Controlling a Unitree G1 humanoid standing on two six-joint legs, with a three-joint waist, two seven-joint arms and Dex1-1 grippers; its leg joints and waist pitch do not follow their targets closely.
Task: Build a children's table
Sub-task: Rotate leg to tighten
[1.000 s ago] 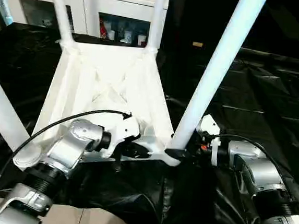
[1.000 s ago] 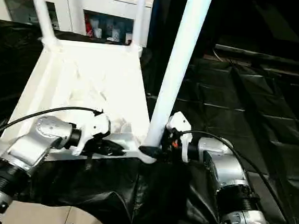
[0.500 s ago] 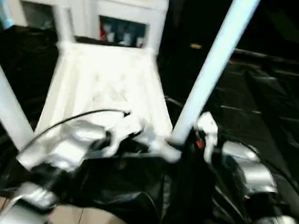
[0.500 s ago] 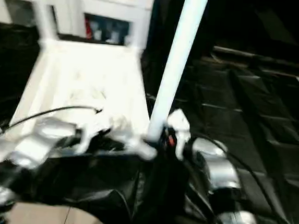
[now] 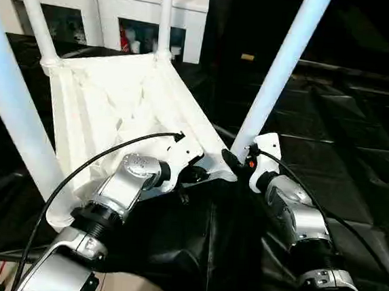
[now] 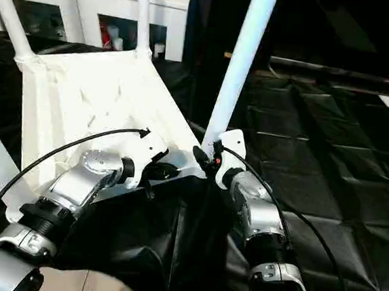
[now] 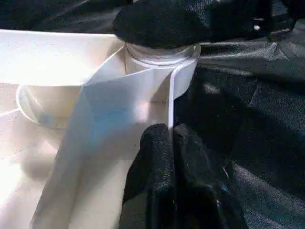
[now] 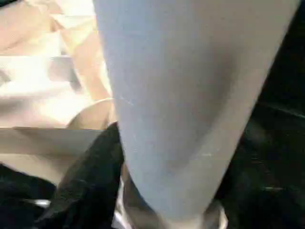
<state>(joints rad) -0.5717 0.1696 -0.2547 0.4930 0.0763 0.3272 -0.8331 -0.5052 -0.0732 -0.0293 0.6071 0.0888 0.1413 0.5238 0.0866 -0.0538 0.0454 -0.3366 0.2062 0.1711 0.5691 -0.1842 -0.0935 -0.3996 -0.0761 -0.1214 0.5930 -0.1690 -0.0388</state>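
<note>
The white children's table lies upside down and tilted, ribbed underside up, with its legs standing upward. My left gripper is shut on the thin rim at the near edge, close to the near right corner; its fingertips pinch that white edge. My right gripper is closed around the base of the near right leg, and one black finger lies against the leg. The near left leg rises at the picture's left. Two far legs stand at the back.
A white cabinet with glass doors stands behind the table. Black plastic sheeting covers the ground to the right and behind. A black cloth hangs below the table's near edge, between my forearms.
The table has turned, its far end swinging left while both grippers kept their hold. My right forearm has swung in from the right and now points forward at the leg base.
</note>
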